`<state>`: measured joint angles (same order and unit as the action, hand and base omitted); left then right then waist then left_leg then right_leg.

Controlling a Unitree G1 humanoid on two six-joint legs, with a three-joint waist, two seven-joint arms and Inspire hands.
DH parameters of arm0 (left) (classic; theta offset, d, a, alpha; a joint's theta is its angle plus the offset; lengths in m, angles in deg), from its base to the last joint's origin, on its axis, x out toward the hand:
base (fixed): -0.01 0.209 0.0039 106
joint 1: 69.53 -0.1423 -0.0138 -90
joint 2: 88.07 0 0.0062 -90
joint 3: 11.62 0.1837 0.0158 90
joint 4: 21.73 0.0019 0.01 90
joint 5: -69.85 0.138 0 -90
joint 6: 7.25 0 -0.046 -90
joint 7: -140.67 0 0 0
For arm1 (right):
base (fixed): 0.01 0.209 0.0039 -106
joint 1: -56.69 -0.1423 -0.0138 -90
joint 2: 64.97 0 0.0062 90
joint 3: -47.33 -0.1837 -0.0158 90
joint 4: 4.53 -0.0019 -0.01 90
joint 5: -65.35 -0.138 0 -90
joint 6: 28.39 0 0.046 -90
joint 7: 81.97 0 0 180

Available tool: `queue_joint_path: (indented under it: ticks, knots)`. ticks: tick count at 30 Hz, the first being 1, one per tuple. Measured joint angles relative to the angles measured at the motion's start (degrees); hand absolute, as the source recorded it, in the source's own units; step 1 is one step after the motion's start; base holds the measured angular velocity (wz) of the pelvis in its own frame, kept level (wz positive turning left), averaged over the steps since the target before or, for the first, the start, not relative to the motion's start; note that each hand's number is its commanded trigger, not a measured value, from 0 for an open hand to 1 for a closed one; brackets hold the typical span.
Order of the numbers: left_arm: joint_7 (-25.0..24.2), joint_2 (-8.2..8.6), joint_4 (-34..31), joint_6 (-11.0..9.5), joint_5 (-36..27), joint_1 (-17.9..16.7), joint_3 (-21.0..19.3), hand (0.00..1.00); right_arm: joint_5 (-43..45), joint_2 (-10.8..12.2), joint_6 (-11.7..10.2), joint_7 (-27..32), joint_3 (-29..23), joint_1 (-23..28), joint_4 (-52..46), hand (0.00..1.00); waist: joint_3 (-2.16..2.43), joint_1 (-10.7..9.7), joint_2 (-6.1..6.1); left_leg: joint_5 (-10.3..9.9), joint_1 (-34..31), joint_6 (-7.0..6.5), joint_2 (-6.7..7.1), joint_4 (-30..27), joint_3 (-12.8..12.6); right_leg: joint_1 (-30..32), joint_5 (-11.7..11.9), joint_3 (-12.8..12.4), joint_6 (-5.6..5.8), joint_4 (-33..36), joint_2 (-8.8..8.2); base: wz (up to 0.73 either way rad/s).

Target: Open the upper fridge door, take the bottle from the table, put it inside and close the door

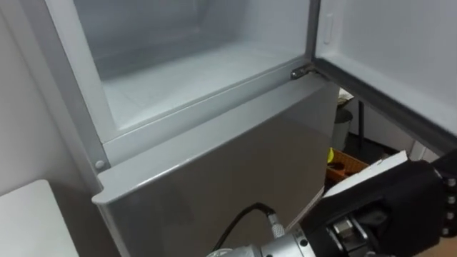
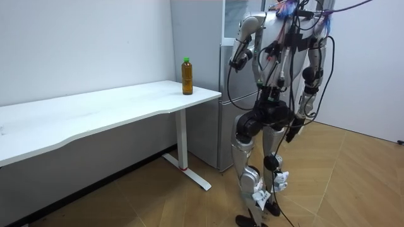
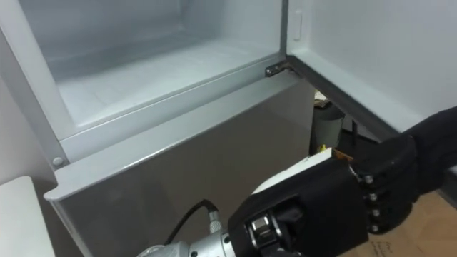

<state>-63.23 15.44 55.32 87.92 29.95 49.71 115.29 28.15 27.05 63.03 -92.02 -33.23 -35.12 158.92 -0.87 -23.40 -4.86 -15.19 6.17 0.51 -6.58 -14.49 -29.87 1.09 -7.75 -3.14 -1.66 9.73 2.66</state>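
A: Where is the bottle (image 2: 187, 75) right now?

B: It's on the white table (image 2: 126, 104), standing upright with its green cap on top. It is near the far corner, the end that stops just beside the fridge (image 2: 227, 113). It is well apart from both hands.

A: And the robot?

B: It's on its feet right in front of the fridge, facing it, with the table off to its left.

A: Is the fridge open?

B: The top is. The upper door (image 1: 400, 50) is swung out to the robot's right, so the white inside of the upper compartment (image 1: 186, 64) is in plain sight. The grey lower door (image 1: 228, 171) beneath it is shut.

A: What are the hands doing?

B: The left hand (image 3: 321, 203) is raised about chest height in front of the lower door, and its forearm comes in from the lower left. The back of the hand faces the robot's head. The fingers (image 3: 421, 160) stretch out fairly straight toward the bottom edge of the open door and hold nothing. I can't tell whether they touch that edge.

A: The other one?

B: The right hand (image 2: 295, 131) hangs low by the hip, on the room view's right — too small and dark from here for me to tell whether it is open or closed.
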Motion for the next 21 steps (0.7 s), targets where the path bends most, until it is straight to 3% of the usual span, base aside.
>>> queue_joint_path:
  ticks: [5, 14, 17, 21]
  knots:
    - [0.7, 0.27, 0.1, 0.0, 0.1, 0.1, -0.1, 0.0, -0.5, -0.1, 0.5, -0.9, 0.0, 0.0, 0.1, 0.0, 0.0, -0.2, -0.14, 0.0, -0.1, 0.01, -0.28, -0.3, 0.0, 0.2, 0.1, 0.5, -0.21, 0.0, 0.11, -0.1]
    - [0.7, -0.58, -0.2, 0.1, 0.2, 0.1, -0.4, 0.0, 1.5, -0.4, 0.6, -2.0, -0.1, 0.0, 0.2, 0.0, -0.15, 0.2, 0.08, 0.1, -1.8, 0.86, -0.67, 0.2, 0.8, 0.7, 0.2, 4.0, -0.63, -0.1, -0.05, 0.16]
    - [0.9, -1.44, -0.2, 0.1, 0.3, 0.1, -0.4, 0.0, 1.7, -0.4, 0.5, -1.9, -0.1, -0.1, 0.2, 0.0, -0.29, 1.0, 0.34, 0.3, -2.0, 1.07, -0.47, 1.0, 2.2, 0.8, 0.2, 5.5, -0.65, -0.1, -0.25, 0.26]
    - [1.1, -1.66, -0.3, 0.1, 0.6, 0.1, -0.8, 0.0, 1.4, -0.3, -0.1, -1.0, 0.6, 0.1, 0.2, 0.0, -0.43, 3.6, 1.11, 0.5, -3.3, 1.35, 0.32, 1.8, 5.6, 1.0, 0.2, 9.5, -0.64, -0.1, -1.03, 0.37]
